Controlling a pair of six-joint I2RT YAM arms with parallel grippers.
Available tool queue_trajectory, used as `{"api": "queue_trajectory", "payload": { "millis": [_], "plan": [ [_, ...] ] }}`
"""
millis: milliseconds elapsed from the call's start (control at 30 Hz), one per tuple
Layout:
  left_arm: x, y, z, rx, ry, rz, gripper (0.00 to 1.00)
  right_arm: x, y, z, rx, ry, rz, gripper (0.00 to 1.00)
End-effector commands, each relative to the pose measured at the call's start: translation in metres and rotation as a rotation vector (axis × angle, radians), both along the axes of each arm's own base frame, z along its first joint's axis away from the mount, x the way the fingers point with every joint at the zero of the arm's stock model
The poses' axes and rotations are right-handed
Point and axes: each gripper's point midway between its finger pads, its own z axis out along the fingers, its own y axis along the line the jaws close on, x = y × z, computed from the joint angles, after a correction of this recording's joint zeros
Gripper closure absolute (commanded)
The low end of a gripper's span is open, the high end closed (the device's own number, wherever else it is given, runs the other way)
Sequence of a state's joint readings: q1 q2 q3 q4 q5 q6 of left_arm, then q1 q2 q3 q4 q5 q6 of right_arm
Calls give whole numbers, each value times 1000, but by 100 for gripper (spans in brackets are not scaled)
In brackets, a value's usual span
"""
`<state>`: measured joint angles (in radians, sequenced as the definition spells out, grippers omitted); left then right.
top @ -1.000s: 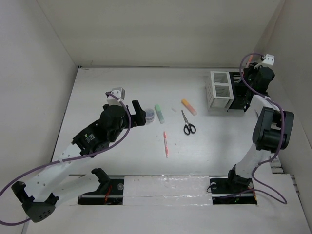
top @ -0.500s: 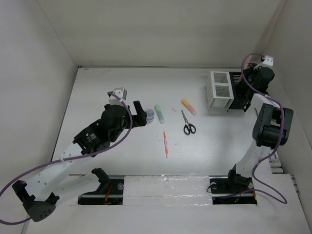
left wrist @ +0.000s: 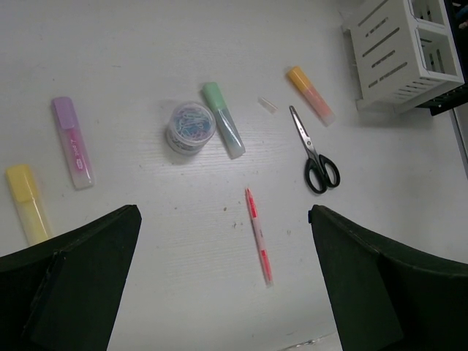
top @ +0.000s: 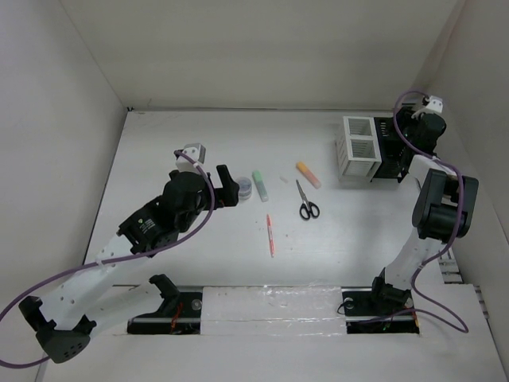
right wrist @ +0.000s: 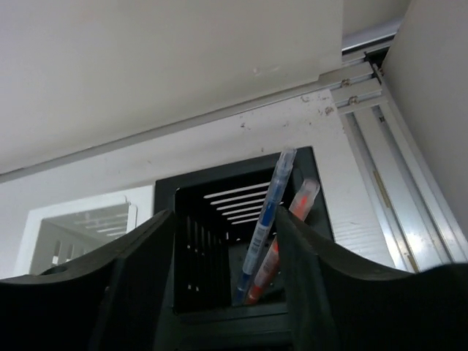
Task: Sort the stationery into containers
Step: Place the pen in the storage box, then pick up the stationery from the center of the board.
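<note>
Plastic dominates the white tabletop (left wrist: pixel 146 44): four stubby, flat-sided highlighters with translucent caps, yellow (left wrist: pixel 28 201), purple (left wrist: pixel 72 141), green (left wrist: pixel 224 129) and orange (left wrist: pixel 311 93), lie loose beside a small round clear tub (left wrist: pixel 190 128) holding what look like coloured clips. The green highlighter lies just beside the tub. Black-handled scissors (left wrist: pixel 316 153) with slim metal blades lie shut near a thin orange-red pen (left wrist: pixel 258 234), and a tiny pale sliver (left wrist: pixel 268 105) is too small to identify. The white organizer (left wrist: pixel 406 51) is boxy with slatted walls; the matte black organizer (right wrist: pixel 241 241) touches it, and a clear blue-tipped pen (right wrist: pixel 267 212) and an orange marker (right wrist: pixel 289 227) lean in one compartment. The left gripper (left wrist: pixel 227 292) hovers above the loose items with its jaws spread wide and empty, one finger cutting off the yellow highlighter's end. The right gripper (right wrist: pixel 227 292) hangs over the black organizer, jaws parted and touching nothing. In the top view, the left arm hides the yellow and purple highlighters.
</note>
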<state>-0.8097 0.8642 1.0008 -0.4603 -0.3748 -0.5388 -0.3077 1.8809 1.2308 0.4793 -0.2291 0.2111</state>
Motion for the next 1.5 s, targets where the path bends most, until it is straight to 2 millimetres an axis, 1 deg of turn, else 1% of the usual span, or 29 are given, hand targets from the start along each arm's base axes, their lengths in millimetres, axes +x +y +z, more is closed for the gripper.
{"api": "queue_trajectory", "payload": {
  "millis": [0,133,267,300,367,400,433,467,500,533,567,633,667,700,733,767,800,867,900,933,1000,1033,1100,1133,1167,1233,1267,1367,1467],
  "plan": [
    [2,3,11,-22,-41,7,0,-6,3,34,-15,-85,21,36],
    [2,3,11,-22,-41,7,0,-13,16,70,-11,-161,54,27],
    [4,5,9,-19,-38,33,0,-15,53,112,-32,-210,110,8],
    [6,7,9,-13,-33,56,0,-17,62,113,-34,-182,120,0],
    [9,11,2,6,-8,95,0,-19,92,138,-54,-199,146,0],
    [12,14,3,0,-3,134,0,-21,102,143,-78,-195,157,0],
    [13,16,-2,7,12,157,0,-25,121,137,-76,-142,170,0],
    [15,17,-1,4,17,178,0,-27,132,146,-87,-139,192,0],
    [17,17,-5,20,36,195,0,-33,144,146,-91,-119,216,0],
    [20,18,-6,7,44,229,0,-41,155,136,-82,-55,240,0],
    [22,18,-7,6,55,248,0,-48,177,128,-76,-15,286,0],
    [26,16,-14,19,84,277,0,-64,199,119,-74,39,325,1],
    [27,14,-20,16,104,291,0,-77,221,104,-80,96,354,1],
    [37,19,-21,15,115,333,0,-88,232,84,-85,148,371,1],
    [39,20,-23,10,137,340,0,-100,243,86,-87,142,400,3],
    [40,19,-28,4,166,331,0,-111,255,77,-90,165,430,3],
    [48,26,-29,-4,190,366,0,-131,279,64,-94,195,499,4],
    [52,30,-29,-13,214,397,0,-149,296,51,-88,234,520,7],
    [53,31,-28,-2,214,407,0,-164,314,43,-88,259,547,7],
    [54,34,-24,-8,206,425,0,-173,322,29,-87,297,551,9],
    [56,42,-22,7,200,480,0,-193,333,27,-63,332,499,10],
    [56,45,-18,2,190,500,0,-209,345,17,-100,339,476,10],
    [54,56,-7,-10,157,543,0,-229,355,14,-74,355,440,10],
    [53,59,-3,-15,142,552,0,-245,369,11,-73,357,472,10],
    [50,68,4,-26,127,571,0,-255,373,-4,-79,388,488,10],
    [49,75,13,-27,98,573,0,-270,382,-10,-46,408,507,13],
    [47,76,16,-26,89,567,0,-283,394,-14,-41,414,551,13],
    [45,79,29,-39,48,547,0,-305,409,-32,-48,454,572,14],
    [45,81,29,-26,43,550,0,-317,416,-50,-76,496,567,15]
  ]
}}
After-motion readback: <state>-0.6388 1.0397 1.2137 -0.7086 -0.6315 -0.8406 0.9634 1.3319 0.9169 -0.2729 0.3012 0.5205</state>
